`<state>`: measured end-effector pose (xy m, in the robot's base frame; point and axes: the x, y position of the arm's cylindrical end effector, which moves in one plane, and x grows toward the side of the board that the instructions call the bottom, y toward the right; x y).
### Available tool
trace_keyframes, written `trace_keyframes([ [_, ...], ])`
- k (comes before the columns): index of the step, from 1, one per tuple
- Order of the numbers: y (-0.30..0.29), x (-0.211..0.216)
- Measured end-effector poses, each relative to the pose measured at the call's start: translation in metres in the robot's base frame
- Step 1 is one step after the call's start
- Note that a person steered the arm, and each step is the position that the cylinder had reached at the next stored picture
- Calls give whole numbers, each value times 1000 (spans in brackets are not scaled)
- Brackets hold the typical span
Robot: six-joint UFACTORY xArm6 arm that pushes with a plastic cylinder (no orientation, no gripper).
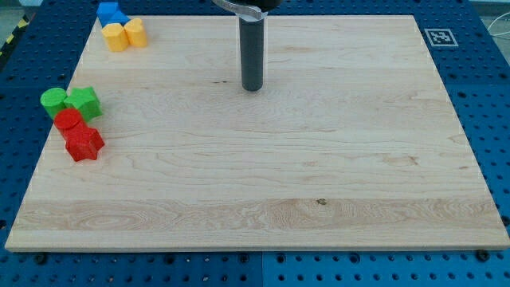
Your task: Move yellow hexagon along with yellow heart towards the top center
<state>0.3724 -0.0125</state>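
Camera view: no claw fitted, so no jaw state to tell; my tip (252, 88) bare, top centre of board (335, 183). Yellow hexagon (115, 37), yellow heart (135, 32) touching, far left of tip. Both best approached from their left, pushed rightward as 1 pair.

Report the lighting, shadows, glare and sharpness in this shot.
Camera view: even, soft light on the wooden board, with no harsh glare; only a faint short shadow at my tip; a bright highlight on the metal collar atop the rod; the yellow blocks and red blocks look sharp, their colours very saturated.
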Motion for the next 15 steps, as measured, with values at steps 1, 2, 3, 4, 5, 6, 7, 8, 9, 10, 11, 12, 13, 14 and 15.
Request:
trace_keyframes([
  [1,-26,6],
  [2,-53,6],
  [3,-78,6],
  [4,-101,1],
  [5,-122,-12],
  [6,-148,-26],
  [7,-168,-22],
  [8,-201,-5],
  [9,-234,-9],
  [10,-252,-10],
  [11,-270,-32],
  [12,-283,-56],
  [13,-285,-80],
  [14,-284,-93],
  [15,-282,-95],
])
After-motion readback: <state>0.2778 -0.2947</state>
